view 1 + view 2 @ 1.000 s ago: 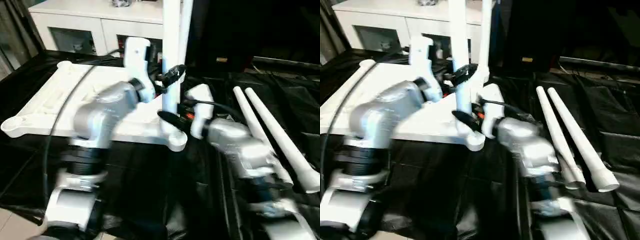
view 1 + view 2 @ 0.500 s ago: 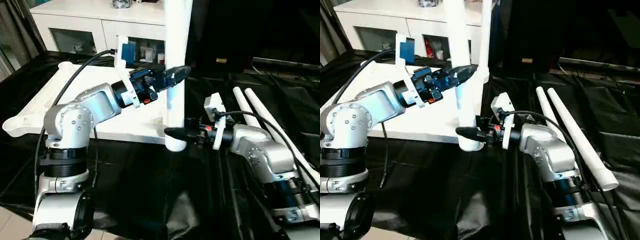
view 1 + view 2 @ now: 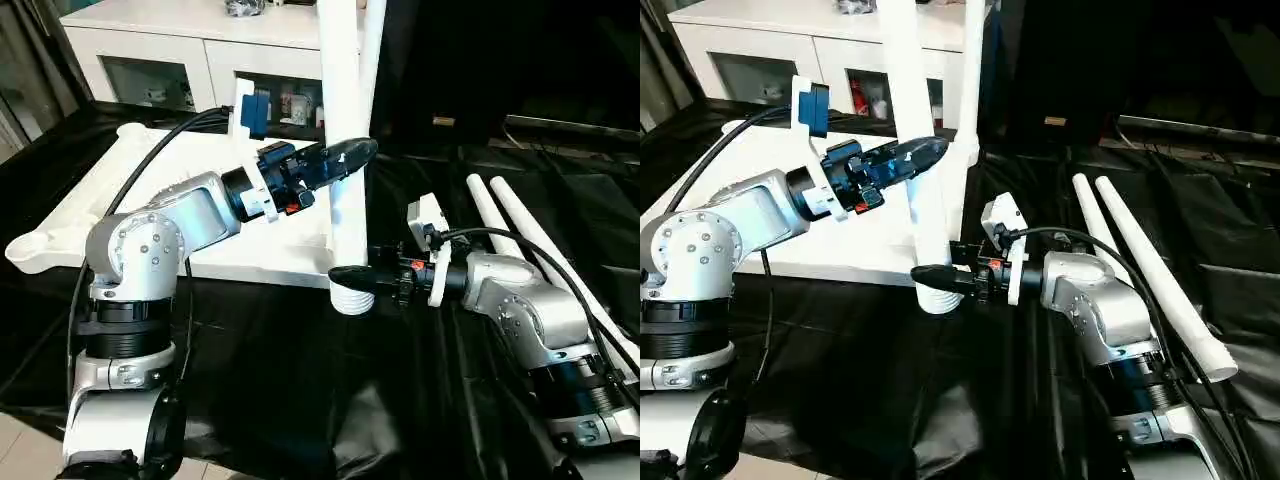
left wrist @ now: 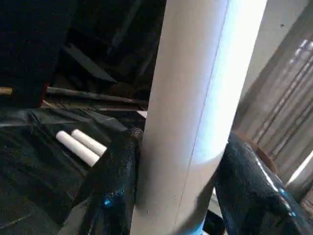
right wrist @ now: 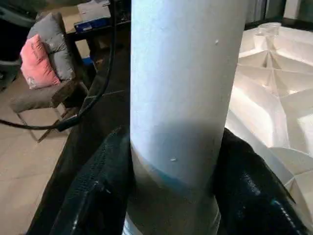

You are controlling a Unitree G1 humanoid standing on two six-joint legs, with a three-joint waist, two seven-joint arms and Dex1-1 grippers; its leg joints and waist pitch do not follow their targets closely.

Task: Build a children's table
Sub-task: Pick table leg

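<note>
Both grippers are clamped on one upright leg (image 3: 343, 150) at the near right corner of the upturned tabletop (image 3: 120, 200), which lies ribbed side up on black sheeting (image 3: 300, 400): the left gripper (image 3: 345, 160) grips it partway up, the right gripper (image 3: 352, 277) grips it low, just above the threaded end. That end hangs in the air short of the corner socket; it has not entered. To seat it well, the leg should be kept plumb over the socket, the low grip steering the end in while the upper one holds the shaft from leaning, then pressed or turned home without forcing it crooked. Counted: one tabletop; one leg in hand; a second leg (image 3: 974, 80) standing at the far right corner; two spare legs (image 3: 540, 260) lying side by side on the sheeting to the right, four in all. A white cabinet (image 3: 180, 50) stands behind.
</note>
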